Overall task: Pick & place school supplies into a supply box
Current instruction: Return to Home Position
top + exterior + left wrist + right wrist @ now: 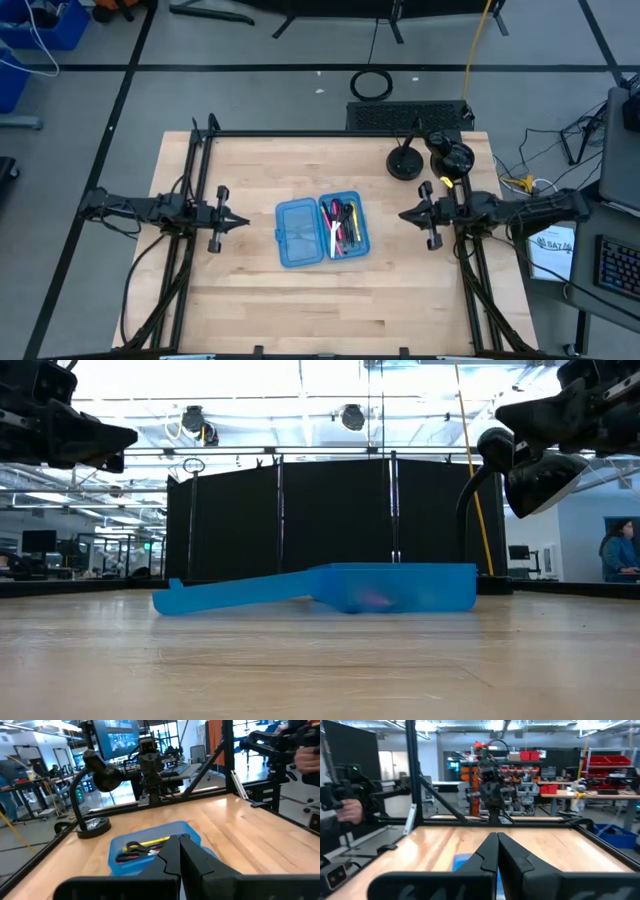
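Two tools raised off the desk, each pointing inward toward the middle. Left tool [240, 222] near the left edge, fingers [167, 857] pressed together to a point, nothing between them. Right tool [404, 213] near the right edge, likewise closed tight and empty. Between them, at the middle of the desk [250, 310], the supply box [298, 235]: translucent blue, hinged, lying flat and open with both halves facing up. Half toward the left edge bare; half toward the right edge loaded with the school supplies [344, 222]. Among these, a pink-red pen [337, 211], a yellow pencil [150, 841] and black-handled scissors [136, 849], all lying inside the walls. From desk level, only the deeper half's blue wall and the thinner half sloping down to the wood, with a faint pink blur showing through the plastic. Well apart from the box, toward the far right corner, a black round-based stand [404, 164] with a bent neck, and just beside it more black round objects [450, 156]. Both tools well clear of the box and its contents.
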